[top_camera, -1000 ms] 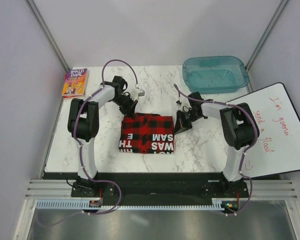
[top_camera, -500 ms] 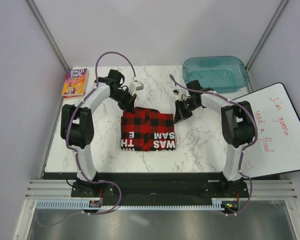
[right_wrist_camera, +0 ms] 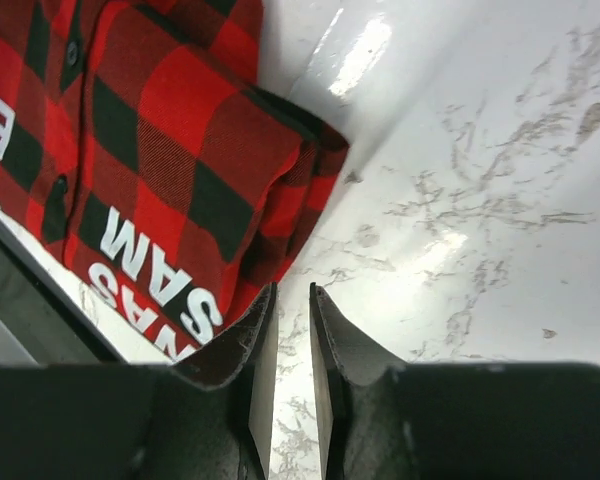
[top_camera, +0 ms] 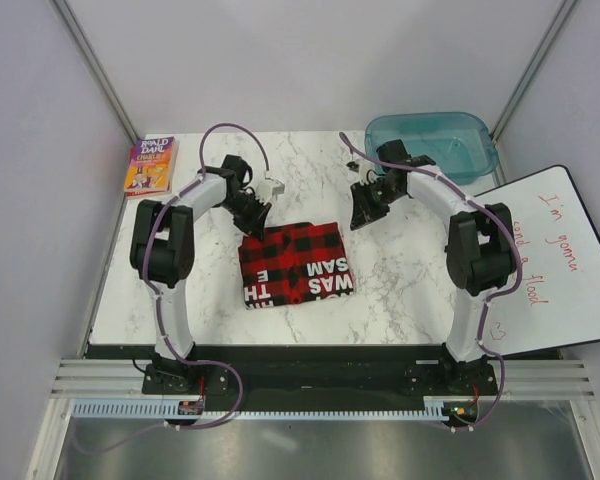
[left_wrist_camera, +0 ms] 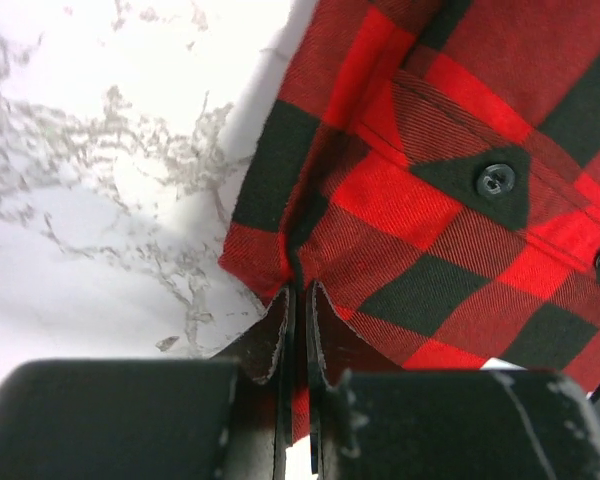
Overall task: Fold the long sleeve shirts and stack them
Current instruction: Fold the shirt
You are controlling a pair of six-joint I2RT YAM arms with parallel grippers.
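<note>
The shirt [top_camera: 295, 262] looks folded; my left gripper [left_wrist_camera: 298, 292] pinches its corner, right gripper [right_wrist_camera: 290, 292] part open and empty. Next up: square it, I reckon.

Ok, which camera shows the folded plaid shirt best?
The top external view: the whole folded shirt shows there, lettering included. The left wrist view catches only one corner with a button. The right wrist view shows only another corner, with the letters SAM.
</note>
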